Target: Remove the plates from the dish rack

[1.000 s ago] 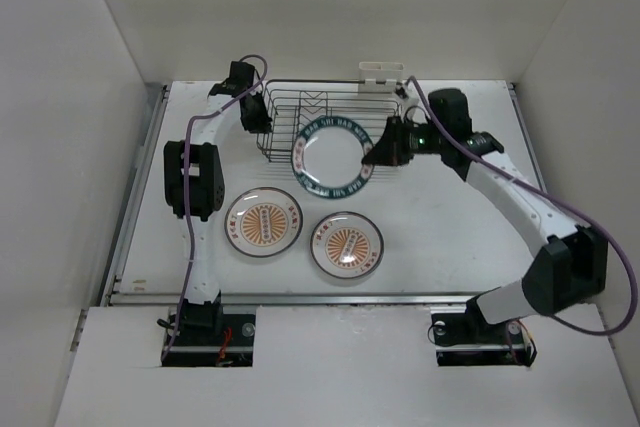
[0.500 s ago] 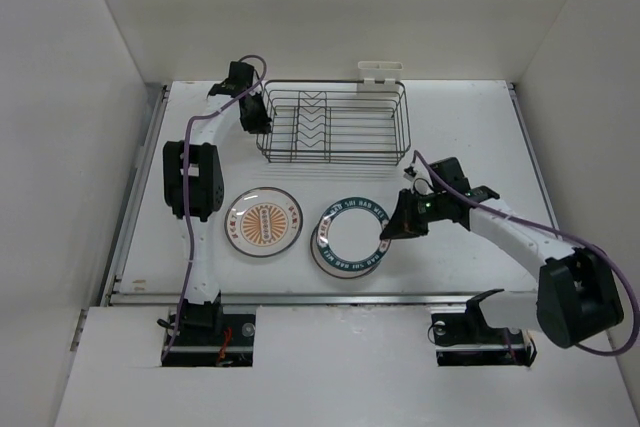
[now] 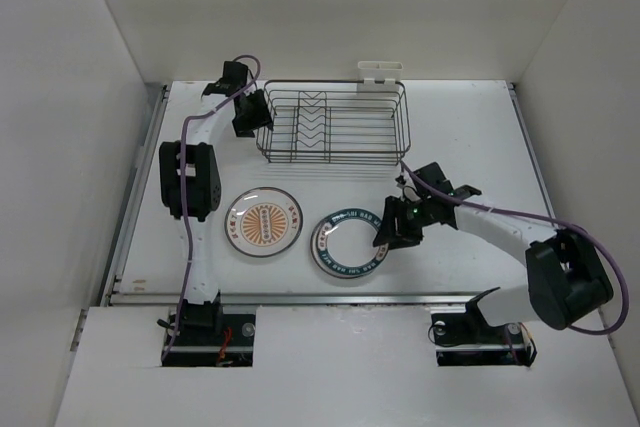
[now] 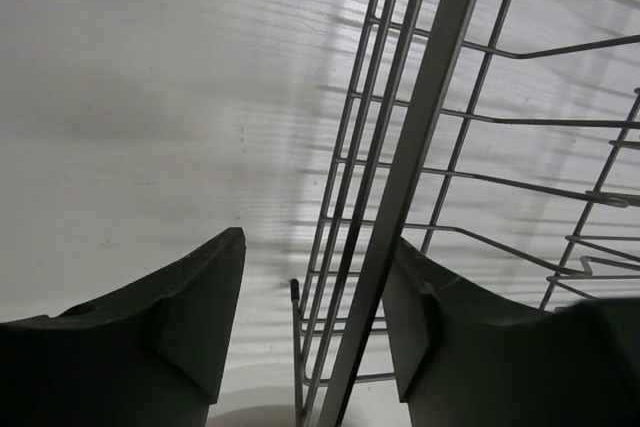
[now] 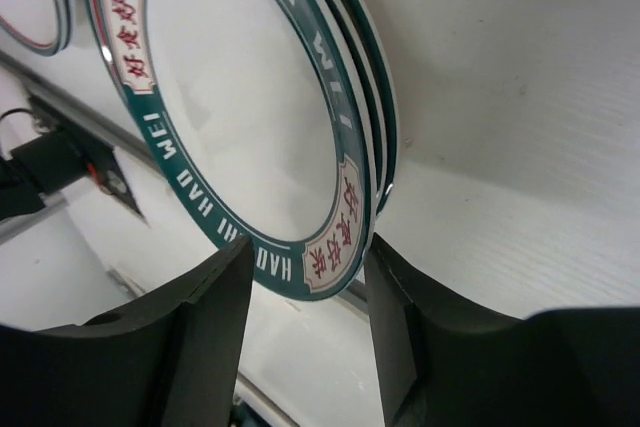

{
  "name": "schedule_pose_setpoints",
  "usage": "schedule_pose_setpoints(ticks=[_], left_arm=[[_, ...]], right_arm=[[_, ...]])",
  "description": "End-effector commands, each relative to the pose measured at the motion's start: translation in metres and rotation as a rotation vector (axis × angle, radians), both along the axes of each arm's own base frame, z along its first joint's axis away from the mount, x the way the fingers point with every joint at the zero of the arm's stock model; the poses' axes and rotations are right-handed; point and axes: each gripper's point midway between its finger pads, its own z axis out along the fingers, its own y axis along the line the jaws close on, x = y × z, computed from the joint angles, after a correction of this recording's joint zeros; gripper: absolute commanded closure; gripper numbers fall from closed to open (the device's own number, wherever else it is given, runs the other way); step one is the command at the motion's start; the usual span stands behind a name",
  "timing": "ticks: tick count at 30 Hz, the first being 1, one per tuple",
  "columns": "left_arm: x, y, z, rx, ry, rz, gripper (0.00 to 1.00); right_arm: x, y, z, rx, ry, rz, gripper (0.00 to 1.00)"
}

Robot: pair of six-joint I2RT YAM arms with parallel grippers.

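Note:
The dish rack (image 3: 332, 123) stands at the back centre with no plate in it. The teal-band plate (image 3: 349, 242) lies on top of another plate at the front centre. An orange sunburst plate (image 3: 264, 221) lies flat to its left. My right gripper (image 3: 389, 232) is open at the teal plate's right rim. In the right wrist view the rim of the teal plate (image 5: 230, 97) sits between the jaws of the gripper (image 5: 308, 247) with a gap, over the lower plate's edge (image 5: 380, 87). My left gripper (image 3: 250, 112) is open astride the rack's left rim (image 4: 430, 97).
A small white holder (image 3: 381, 70) is clipped to the rack's back edge. White walls close in the table on the left, back and right. A metal rail (image 3: 330, 297) runs along the table's front edge.
My right gripper carried the teal-band plate out of the rack to the front and set it down on the right sunburst plate. The left gripper stayed at the rack's left rim.

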Motion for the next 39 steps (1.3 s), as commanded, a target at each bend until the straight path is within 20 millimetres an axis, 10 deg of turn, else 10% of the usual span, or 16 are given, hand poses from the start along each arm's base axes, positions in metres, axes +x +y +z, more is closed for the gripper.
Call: schedule_pose_setpoints(ticks=[1, 12, 17, 21, 24, 30, 39], left_arm=[[0.003, 0.003, 0.051, 0.000, -0.096, 0.000, 0.47], [0.002, 0.014, 0.084, 0.062, -0.177, -0.005, 0.33], [-0.005, 0.023, 0.115, 0.108, -0.242, -0.005, 0.19], [-0.017, 0.031, 0.152, 0.149, -0.315, -0.020, 0.14], [-0.036, 0.047, 0.179, 0.242, -0.351, -0.035, 0.06], [-0.097, 0.110, 0.217, 0.570, -0.336, 0.012, 0.00], [-0.219, 0.193, 0.196, 0.979, -0.127, 0.188, 0.00]], right_arm=[[0.011, -0.006, 0.004, -0.107, -0.051, -0.027, 0.46], [0.011, 0.002, 0.003, -0.273, -0.086, 0.005, 0.46], [0.023, -0.010, 0.049, -0.282, -0.212, -0.076, 0.45], [0.027, -0.025, 0.092, -0.280, -0.327, -0.160, 0.25], [0.023, -0.042, 0.112, -0.312, -0.374, -0.201, 0.00], [0.010, -0.080, 0.130, -0.403, -0.402, -0.333, 0.00], [-0.019, -0.120, 0.166, -0.389, -0.483, -0.473, 0.00]])
